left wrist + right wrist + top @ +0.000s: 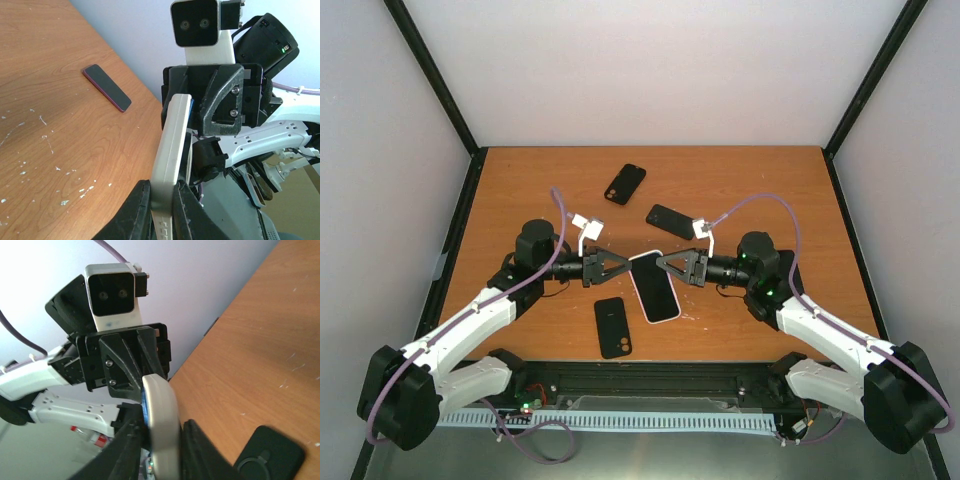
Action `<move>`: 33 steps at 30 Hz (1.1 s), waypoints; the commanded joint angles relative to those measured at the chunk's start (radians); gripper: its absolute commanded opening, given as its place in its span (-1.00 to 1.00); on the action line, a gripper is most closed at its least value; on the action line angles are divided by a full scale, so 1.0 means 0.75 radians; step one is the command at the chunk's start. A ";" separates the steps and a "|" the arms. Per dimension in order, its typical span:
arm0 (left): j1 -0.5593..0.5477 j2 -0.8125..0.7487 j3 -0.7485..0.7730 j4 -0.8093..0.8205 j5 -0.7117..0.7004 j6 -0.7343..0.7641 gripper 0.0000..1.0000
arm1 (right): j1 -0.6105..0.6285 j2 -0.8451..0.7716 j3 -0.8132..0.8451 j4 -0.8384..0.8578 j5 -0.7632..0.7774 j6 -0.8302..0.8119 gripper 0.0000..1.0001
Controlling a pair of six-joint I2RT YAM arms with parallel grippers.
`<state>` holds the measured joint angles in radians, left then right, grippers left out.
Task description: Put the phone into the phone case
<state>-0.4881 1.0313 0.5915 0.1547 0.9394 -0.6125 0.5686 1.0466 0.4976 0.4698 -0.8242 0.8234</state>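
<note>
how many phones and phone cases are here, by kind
black rectangular phone cases: 2
dark flat phone with a reddish edge: 1
phone in a white case: 1
total: 4

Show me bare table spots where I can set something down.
Bare: far left corner of the table, left of the far case; the far right, beyond the black phone. Crowded: the middle, where left gripper and right gripper flank the white phone, near case alongside.
</note>
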 commanded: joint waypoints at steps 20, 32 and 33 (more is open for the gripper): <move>-0.008 -0.001 0.113 -0.111 -0.070 0.017 -0.99 | 0.009 0.039 0.179 -0.155 0.040 -0.104 -0.95; -0.008 0.005 -0.049 0.169 0.027 -0.200 0.12 | 0.009 0.082 0.129 0.242 0.310 0.366 -0.95; -0.008 0.014 -0.057 0.179 0.028 -0.205 0.15 | 0.008 0.090 0.133 0.262 0.324 0.381 -0.95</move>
<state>-0.4900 1.0283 0.5747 0.1886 0.9230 -0.7143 0.5720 1.1030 0.5797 0.4747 -0.6582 0.9741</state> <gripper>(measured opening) 0.554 0.088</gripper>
